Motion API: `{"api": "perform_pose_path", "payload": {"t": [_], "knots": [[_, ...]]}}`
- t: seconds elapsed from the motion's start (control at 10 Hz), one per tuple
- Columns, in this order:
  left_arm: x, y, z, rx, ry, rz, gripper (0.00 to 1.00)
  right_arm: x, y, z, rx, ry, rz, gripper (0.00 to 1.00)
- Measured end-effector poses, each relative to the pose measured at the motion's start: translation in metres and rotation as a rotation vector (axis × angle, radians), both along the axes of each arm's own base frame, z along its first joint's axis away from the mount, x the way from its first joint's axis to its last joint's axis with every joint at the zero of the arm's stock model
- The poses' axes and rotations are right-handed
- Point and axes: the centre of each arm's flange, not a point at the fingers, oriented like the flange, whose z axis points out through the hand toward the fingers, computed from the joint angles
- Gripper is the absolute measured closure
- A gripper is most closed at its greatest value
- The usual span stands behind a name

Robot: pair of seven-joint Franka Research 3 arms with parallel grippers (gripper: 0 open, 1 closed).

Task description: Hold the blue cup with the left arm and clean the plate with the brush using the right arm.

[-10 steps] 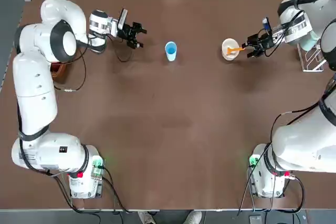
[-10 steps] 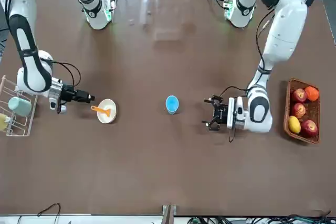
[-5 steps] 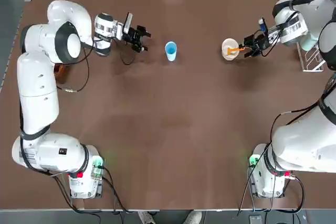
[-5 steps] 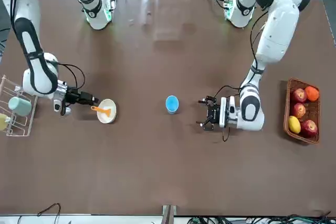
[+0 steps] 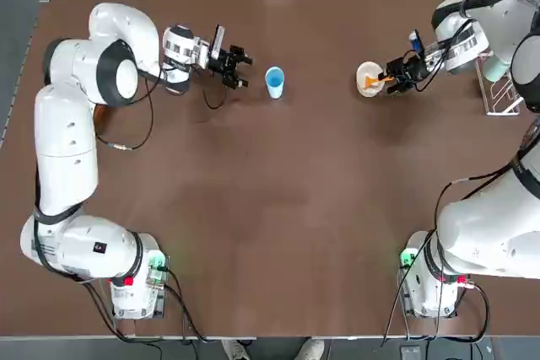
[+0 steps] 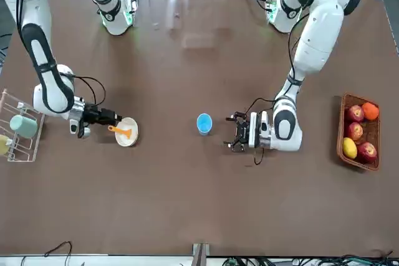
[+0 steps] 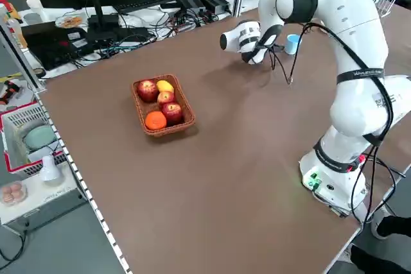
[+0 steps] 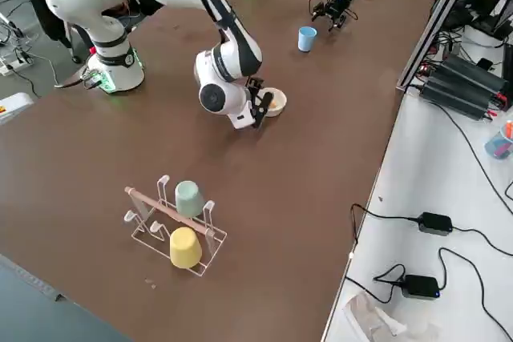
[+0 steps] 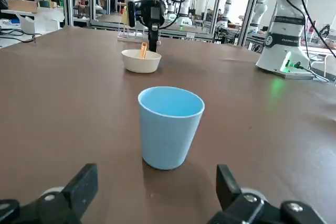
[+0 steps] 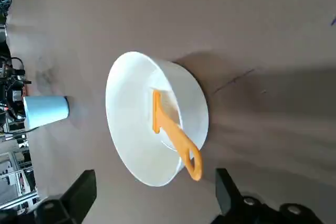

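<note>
The blue cup (image 5: 275,82) stands upright at the far middle of the table. My left gripper (image 5: 239,69) is a short way to its left, low over the table and open; in the left wrist view the cup (image 9: 169,127) sits just ahead of the gap between the fingers (image 9: 84,187). The cream plate (image 5: 368,79) lies to the cup's right, with the orange brush (image 5: 377,82) resting in it, handle over the rim. At that handle end my right gripper (image 5: 395,73) is open, and the brush (image 10: 173,132) lies just ahead of its fingers (image 10: 226,190).
A wicker fruit basket (image 6: 358,132) sits at the table's left edge beyond the left arm. A wire rack (image 6: 19,132) with cups stands at the right edge behind the right gripper. Bare brown table lies between the cup and the arms' bases.
The left gripper has slid right toward the blue cup. The right gripper has edged left toward the plate and the brush handle. Cup, plate and brush have not moved.
</note>
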Motion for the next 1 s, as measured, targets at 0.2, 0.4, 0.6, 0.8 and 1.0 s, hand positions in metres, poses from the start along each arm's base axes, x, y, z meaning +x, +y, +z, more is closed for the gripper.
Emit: {"api": "perform_pose_path", "payload": {"t": [0.2, 0.4, 0.6, 0.8, 1.0], "knots": [[-0.01, -0.014, -0.01, -0.009, 0.018, 0.0, 0.0, 0.0, 0.0, 0.0, -0.002, -0.01, 0.006, 0.0], [-0.017, -0.03, -0.016, -0.013, 0.022, 0.009, 0.0, 0.0, -0.002, 0.0, -0.001, -0.017, 0.011, 0.02], [-0.022, -0.044, -0.017, -0.006, 0.021, 0.012, 0.0, 0.0, -0.003, 0.0, -0.001, -0.02, 0.011, 0.15], [-0.028, -0.054, -0.022, -0.01, 0.013, 0.015, 0.01, 0.0, -0.004, 0.0, 0.0, -0.021, 0.011, 0.47], [-0.034, -0.06, -0.029, -0.014, 0.0, 0.007, 0.01, 0.0, -0.006, 0.0, 0.0, -0.021, 0.007, 0.55]]}}
